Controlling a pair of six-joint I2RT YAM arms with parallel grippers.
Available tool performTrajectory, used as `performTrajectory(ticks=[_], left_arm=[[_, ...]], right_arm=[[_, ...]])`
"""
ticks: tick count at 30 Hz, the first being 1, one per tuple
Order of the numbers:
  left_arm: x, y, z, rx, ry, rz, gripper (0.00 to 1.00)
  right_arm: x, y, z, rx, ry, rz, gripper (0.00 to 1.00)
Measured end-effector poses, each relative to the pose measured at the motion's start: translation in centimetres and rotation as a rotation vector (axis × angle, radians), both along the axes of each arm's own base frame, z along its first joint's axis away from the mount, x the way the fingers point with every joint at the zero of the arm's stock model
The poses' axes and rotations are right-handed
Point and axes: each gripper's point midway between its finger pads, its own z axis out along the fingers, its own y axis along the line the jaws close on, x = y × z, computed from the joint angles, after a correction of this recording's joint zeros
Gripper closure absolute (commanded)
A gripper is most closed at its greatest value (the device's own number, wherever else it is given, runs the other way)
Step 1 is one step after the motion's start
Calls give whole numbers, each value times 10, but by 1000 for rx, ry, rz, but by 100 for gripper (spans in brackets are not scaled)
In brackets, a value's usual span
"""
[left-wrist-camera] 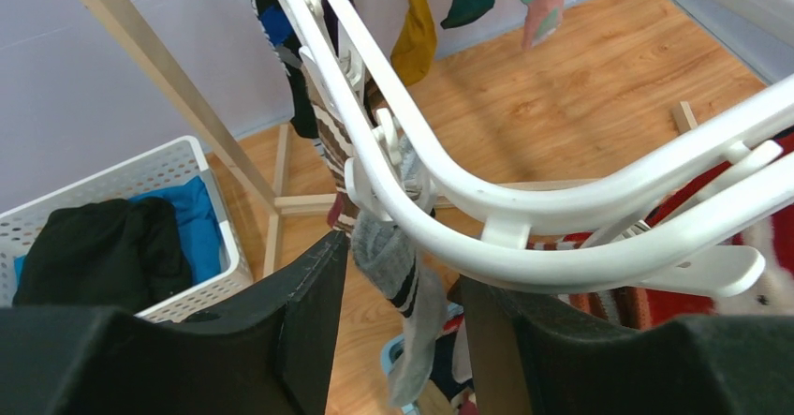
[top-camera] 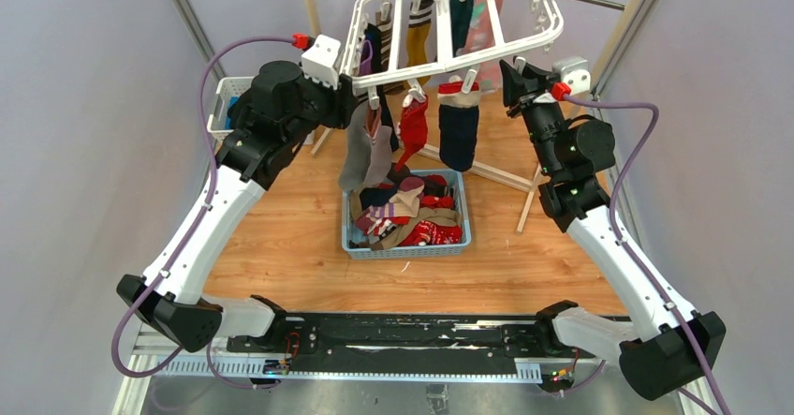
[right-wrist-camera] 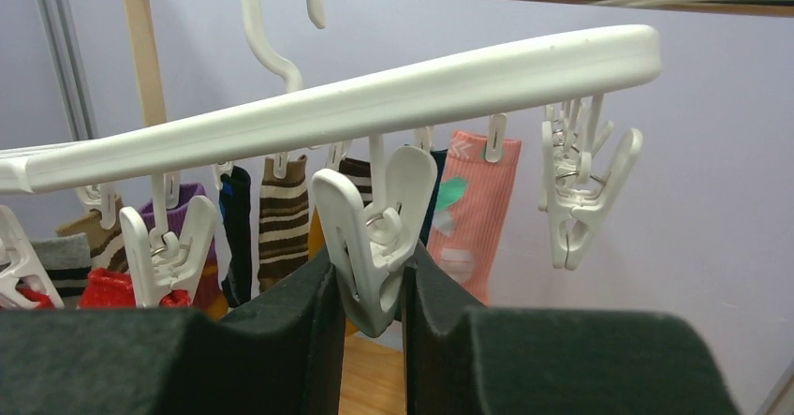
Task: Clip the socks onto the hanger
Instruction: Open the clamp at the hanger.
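Since the right fingers [right-wrist-camera: 281, 340] are clamped on a clip [right-wrist-camera: 374, 237] at the hanger's [right-wrist-camera: 393, 95] 3 o'clock end (left fingers [left-wrist-camera: 304, 312] parted at 9, socks [top-camera: 407, 211] piled at 6), its splayed tabs are probably better squeezed than the tip.

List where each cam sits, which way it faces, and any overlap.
Top: above and behind the bases, looking down at basket and hanger; both arms show.
Left wrist: at the hanger's corner, facing along it past a grey sock; black fingers at bottom.
Right wrist: under the hanger's edge, facing the wall; fingers pinching a clip.
Shared: all three see the hanger.
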Motion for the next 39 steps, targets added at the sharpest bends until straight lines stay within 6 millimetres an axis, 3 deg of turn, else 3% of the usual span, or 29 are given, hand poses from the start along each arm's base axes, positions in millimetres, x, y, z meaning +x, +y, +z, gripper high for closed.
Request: performTrajectory(ticks=[11, 15, 21, 26, 31, 35, 39], left_arm=[[-5, 0, 5, -20, -2, -8, 48], [-12, -2, 5, -34, 12, -33, 42], [-38, -14, 13, -92, 47, -138, 33], [-75, -31, 38, -187, 58, -297, 31], [-99, -43, 65, -264, 61, -407, 31], [-107, -52, 78, -319, 85, -461, 31], [-101, -67, 86, -344, 104, -501, 28]], right_arm=[[-14, -4, 9, 22, -31, 14, 100], [-20, 4, 10, 24, -27, 68, 100], [-31, 34, 1, 2, 28, 226, 100], [-49, 68, -1, -27, 55, 349, 100], [-63, 92, -2, -49, 70, 412, 100], [-71, 112, 0, -67, 78, 435, 100], [-75, 132, 3, -72, 87, 465, 100]])
